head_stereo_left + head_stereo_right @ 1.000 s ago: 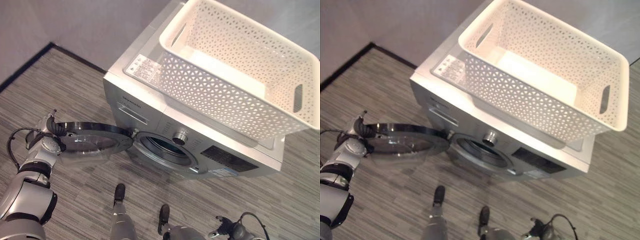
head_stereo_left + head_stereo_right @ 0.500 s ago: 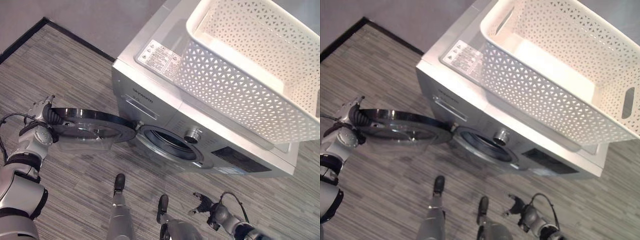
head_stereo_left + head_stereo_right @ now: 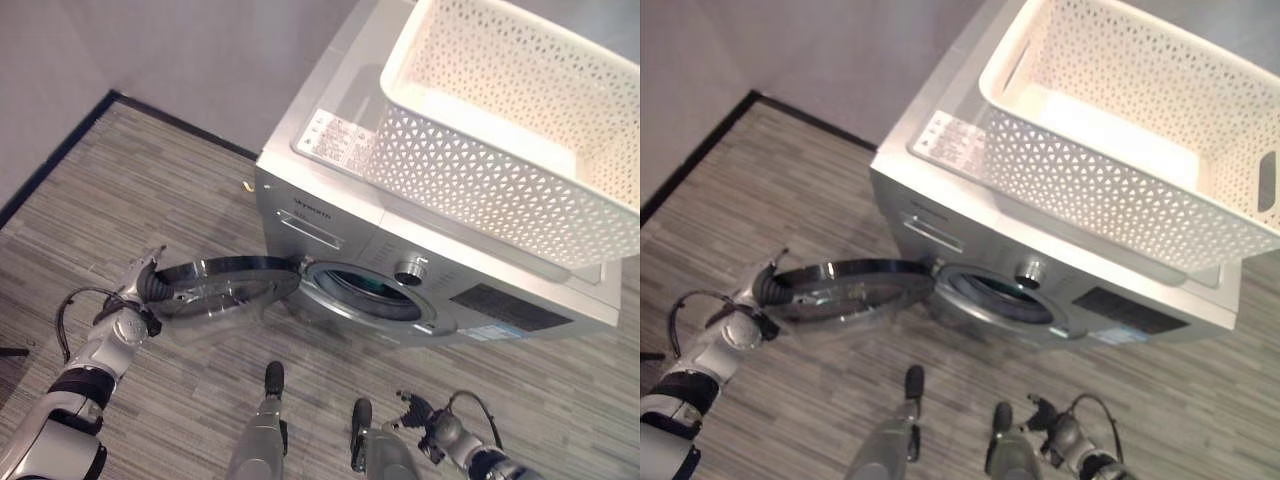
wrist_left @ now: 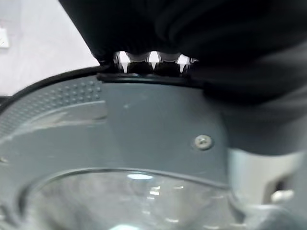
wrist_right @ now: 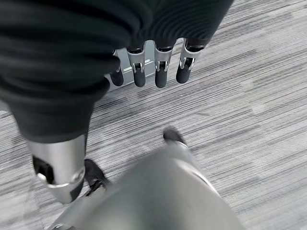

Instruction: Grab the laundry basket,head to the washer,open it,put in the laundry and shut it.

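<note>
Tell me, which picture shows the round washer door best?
The left eye view: the whole door swung open, the left hand at its edge. The right eye view shows about the same. The left wrist view shows part of the frame and glass close up.

Striped grey floor (black-edged) meets plain wall.

Silver-grey arms, dark ribbed wrist covers, silver fingers with dark tips

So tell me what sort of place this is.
Probably a laundry corner in a plain room or test space: a front-loading washer against a bare wall with its door swung open, a white laundry basket on top, and striped grey carpet.
</note>
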Available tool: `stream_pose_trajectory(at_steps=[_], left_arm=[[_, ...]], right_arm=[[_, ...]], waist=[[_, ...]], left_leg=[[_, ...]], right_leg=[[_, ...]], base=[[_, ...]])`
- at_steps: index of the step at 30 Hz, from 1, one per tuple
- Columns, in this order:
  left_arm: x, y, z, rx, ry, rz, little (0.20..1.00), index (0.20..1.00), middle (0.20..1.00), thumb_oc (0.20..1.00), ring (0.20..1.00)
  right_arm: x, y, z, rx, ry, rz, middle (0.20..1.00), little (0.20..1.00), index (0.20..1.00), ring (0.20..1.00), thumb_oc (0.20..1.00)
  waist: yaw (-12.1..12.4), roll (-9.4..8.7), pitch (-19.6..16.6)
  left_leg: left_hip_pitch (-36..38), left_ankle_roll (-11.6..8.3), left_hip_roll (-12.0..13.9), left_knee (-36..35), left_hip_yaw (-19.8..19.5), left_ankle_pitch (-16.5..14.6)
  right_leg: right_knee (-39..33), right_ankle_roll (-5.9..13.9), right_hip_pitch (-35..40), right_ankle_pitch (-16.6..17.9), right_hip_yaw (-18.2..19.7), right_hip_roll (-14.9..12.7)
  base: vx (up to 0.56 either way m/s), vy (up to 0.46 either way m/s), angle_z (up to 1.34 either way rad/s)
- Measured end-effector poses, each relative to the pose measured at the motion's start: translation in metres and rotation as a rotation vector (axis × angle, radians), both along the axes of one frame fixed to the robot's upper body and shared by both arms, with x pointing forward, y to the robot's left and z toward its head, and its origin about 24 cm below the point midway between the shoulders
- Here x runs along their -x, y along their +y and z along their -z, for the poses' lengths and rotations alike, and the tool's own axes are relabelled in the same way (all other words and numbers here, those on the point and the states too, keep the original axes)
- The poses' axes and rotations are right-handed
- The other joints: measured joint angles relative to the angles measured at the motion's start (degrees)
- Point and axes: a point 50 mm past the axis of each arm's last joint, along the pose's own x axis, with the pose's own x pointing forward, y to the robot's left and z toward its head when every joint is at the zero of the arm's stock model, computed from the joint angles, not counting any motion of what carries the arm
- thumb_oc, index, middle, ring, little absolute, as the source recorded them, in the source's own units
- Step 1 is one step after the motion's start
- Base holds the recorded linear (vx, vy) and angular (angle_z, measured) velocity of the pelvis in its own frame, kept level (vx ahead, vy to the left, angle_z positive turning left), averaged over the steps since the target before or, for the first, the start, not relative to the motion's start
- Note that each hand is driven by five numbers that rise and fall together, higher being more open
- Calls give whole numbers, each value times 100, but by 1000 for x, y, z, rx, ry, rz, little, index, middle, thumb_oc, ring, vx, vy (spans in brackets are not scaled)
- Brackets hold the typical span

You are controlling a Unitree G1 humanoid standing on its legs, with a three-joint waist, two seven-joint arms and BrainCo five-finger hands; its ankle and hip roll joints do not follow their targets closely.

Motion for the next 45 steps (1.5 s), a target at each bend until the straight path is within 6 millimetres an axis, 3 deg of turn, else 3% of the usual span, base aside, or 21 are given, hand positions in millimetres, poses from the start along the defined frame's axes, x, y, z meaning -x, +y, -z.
stream_pose_trajectory(at_steps=[1, 2, 3, 9, 11, 12, 13, 14, 15, 16, 19, 20, 22, 24, 26, 27, 29, 36, 39, 42, 45], left_arm=[[2, -2, 4, 18, 12, -3, 1000, 1000, 1000, 1000, 1000], [9, -8, 14, 80, 22, -17, 1000, 1000, 1000, 1000, 1000], [9, -21, 23, 135, 36, -10, 1000, 1000, 1000, 1000, 1000], [5, -83, 39, 273, 69, 132, 1000, 1000, 1000, 1000, 1000], [1, -112, 40, 347, 78, 197, 1000, 1000, 1000, 1000, 1000], [-5, -115, 35, 360, 61, 192, 1000, 1000, 1000, 1000, 1000], [-8, -107, 33, 365, 59, 164, 1000, 1000, 1000, 1000, 1000], [-8, -101, 33, 341, 70, 154, 1000, 1000, 1000, 1000, 1000], [-5, -86, 36, 322, 93, 121, 1000, 1000, 1000, 1000, 1000], [-1, -83, 39, 339, 112, 115, 1000, 1000, 1000, 1000, 1000], [6, -84, 42, 383, 120, 111, 1000, 1000, 1000, 1000, 1000], [7, -91, 44, 406, 129, 126, 1000, 1000, 1000, 1000, 1000], [5, -101, 41, 429, 120, 169, 1000, 1000, 1000, 1000, 1000], [-2, -118, 35, 430, 112, 238, 1000, 1000, 1000, 1000, 1000], [-7, -137, 24, 427, 89, 335, 1000, 1000, 1000, 1000, 1000], [-8, -138, 22, 426, 84, 348, 1000, 1000, 1000, 1000, 1000], [-9, -140, 21, 427, 86, 358, 1000, 1000, 1000, 1000, 1000], [-10, -160, 15, 488, 56, 416, 1000, 1000, 1000, 1000, 1000], [-11, -186, 28, 616, 106, 388, 1000, 1000, 1000, 1000, 1000], [-21, -202, 24, 694, 122, 382, 1000, 1000, 1000, 1000, 1000], [-20, -228, 31, 647, 199, 449, 1000, 1000, 1000, 1000, 1000]], right_arm=[[1, -2, 0, 5, 1, 6, 1000, 1000, 1000, 1000, 1000], [0, -6, -1, 13, -7, 25, 1000, 1000, 1000, 1000, 1000], [1, -13, -1, 34, 2, 28, 1000, 1000, 1000, 1000, 1000], [18, -26, 3, 81, 45, 58, 1000, 1000, 1000, 1000, 1000], [31, -40, 5, 131, 76, 85, 1000, 1000, 1000, 1000, 1000], [31, -42, 4, 135, 77, 89, 1000, 1000, 1000, 1000, 1000], [32, -42, 4, 139, 77, 86, 1000, 1000, 1000, 1000, 1000], [33, -42, 5, 141, 79, 90, 1000, 1000, 1000, 1000, 1000], [36, -48, 4, 156, 82, 108, 1000, 1000, 1000, 1000, 1000], [36, -57, 1, 168, 72, 138, 1000, 1000, 1000, 1000, 1000], [57, -78, 0, 214, 107, 199, 1000, 1000, 1000, 1000, 1000], [72, -85, 1, 223, 135, 236, 1000, 1000, 1000, 1000, 1000], [81, -88, 1, 233, 162, 245, 1000, 1000, 1000, 1000, 1000], [91, -93, 1, 240, 174, 290, 1000, 1000, 1000, 1000, 1000], [87, -92, 1, 227, 157, 311, 1000, 1000, 1000, 1000, 1000], [81, -89, 1, 216, 145, 308, 1000, 1000, 1000, 1000, 1000], [56, -84, -3, 187, 69, 307, 1000, 1000, 1000, 1000, 1000], [13, -58, -13, 56, -113, 274, 1000, 1000, 1000, 1000, 1000], [15, -53, -12, 45, -111, 262, 1000, 1000, 1000, 1000, 1000], [17, -49, -11, 35, -109, 250, 1000, 1000, 1000, 1000, 1000], [23, -40, -7, 27, -89, 194, 1000, 1000, 1000, 1000, 1000]], waist=[[37, -23, -15], [131, -5, -77], [69, 230, -146], [-111, 528, -336], [-225, 587, -346], [-278, 417, -323], [-378, 267, -310], [-451, 112, -303], [-582, -122, -330], [-687, -102, -329], [-912, 134, -416], [-1027, 267, -510], [-1198, 402, -572], [-1364, 489, -602], [-1469, 581, -650], [-1470, 538, -648], [-1489, 466, -694], [-1517, 532, -753], [-1613, 521, -759], [-1779, 479, -833], [-1986, 376, -863]], left_leg=[[-21, -9, -18, 82, 24, -17], [-85, -101, -46, 148, 105, -18], [-182, -170, 48, 192, -43, 60], [-200, -481, 402, -68, -413, 504], [-415, -788, 486, -55, -417, 982], [-602, -760, 455, -139, -546, 1580], [-807, -866, 317, 434, -746, 1308], [-966, -733, 162, 1118, -777, 870], [-906, -629, -65, 2376, -760, -108], [-806, -588, -168, 3016, -891, -450], [-131, -529, -108, 3302, -964, -992], [391, -599, 64, 2870, -810, -1237], [806, -678, 107, 1895, -777, -1351], [1199, -635, 125, 745, -368, -1278], [1425, -390, 124, -110, -444, -1197], [1402, -336, 85, -165, -460, -1145], [1424, -288, -25, -229, -398, -1066], [1518, -289, -78, -423, -412, -893], [1493, -313, -55, -453, -414, -879], [1423, -317, -24, -452, -383, -893], [1415, -336, 42, -426, -136, -856]], right_leg=[[-320, -96, 148, -67, -8, -5], [-1354, -142, 583, -83, 23, 41], [-1994, -121, 888, 194, -28, 254], [-2784, -412, 1294, 610, -313, 850], [-2623, -608, 1159, 634, -600, 986], [-2408, -745, 899, 548, -703, 831], [-2312, -896, 860, 605, -777, 697], [-2345, -875, 889, 640, -792, 555], [-2369, -907, 901, 769, -645, 305], [-2465, -840, 1012, 813, -607, 236], [-2508, -767, 1085, 863, -610, 223], [-2550, -707, 1099, 903, -673, 226], [-2492, -661, 973, 931, -764, 196], [-2483, -553, 944, 1023, -929, 138], [-2290, -350, 585, 834, -1006, 189], [-2515, -317, 601, 941, -889, 205], [-2926, -266, 775, 1557, -789, 134], [-2928, -243, 794, 1607, -786, 85], [-2930, -241, 769, 1604, -776, 110], [-2935, -236, 667, 1595, -737, 143], [-2929, -253, 522, 1657, -528, 218]], base=[[-178, -146, -28], [-260, -212, -6], [-295, -224, -9], [-253, -114, 25], [-305, -72, 60], [-196, -89, 43], [-203, -86, 38], [-59, -28, -6], [20, 12, -12], [40, 24, -22], [23, 59, 1], [-29, 96, 26], [-144, 179, 42], [-101, 157, 57], [-53, 87, 49], [-76, 100, 15], [-93, 113, -5], [-79, 41, 1], [-22, -15, 1], [5, -49, -10], [-24, -47, -41]])
